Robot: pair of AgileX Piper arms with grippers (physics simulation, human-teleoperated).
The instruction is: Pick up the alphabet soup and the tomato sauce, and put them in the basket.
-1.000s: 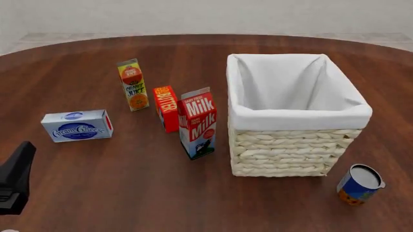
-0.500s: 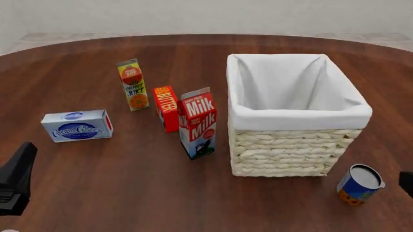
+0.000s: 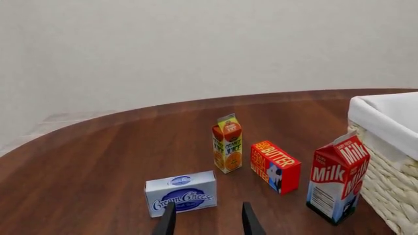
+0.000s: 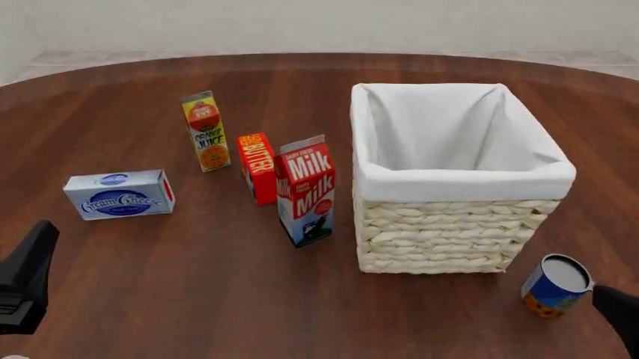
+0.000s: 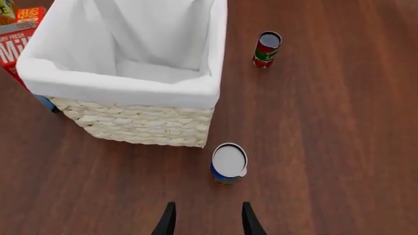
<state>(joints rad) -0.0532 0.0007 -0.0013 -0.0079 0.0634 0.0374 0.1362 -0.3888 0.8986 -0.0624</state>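
Right end effector point(image 5: 205, 219) has its two fingers spread apart w/ nothing between them, hanging above the brown wood surface point(image 5: 326, 147). The soup can point(image 5: 228, 163) stands upright just ahead of its fingertips, clear of them, silver top facing the wrist cam, blue side w/ orange at the base. Just past the soup can, slightly off to one side, is a corner of the basket point(image 5: 137, 125); can and wicker wall are near but not touching. Further ahead, well beyond the soup can and beside the basket's far end, a 2nd can w/ red & green label, the tomato sauce point(image 5: 267, 49), stands alone on the surface. In front view only a dark sliver of the right end effector point(image 4: 619, 314) shows at the lower corner, just beside the soup can point(image 4: 556, 286), basket point(image 4: 450, 232) beyond. Left end effector point(image 3: 205, 220) also gapes w/ fingers apart, holding nothing, low over the surface. Straight ahead of its tips lies the cream cheese box point(image 3: 181, 193); beyond that the juice carton point(image 3: 227, 143) stands upright & the butter box point(image 3: 275, 167) lies flat, w/ the milk carton point(image 3: 337, 178) upright off to the right, each apart from the others.
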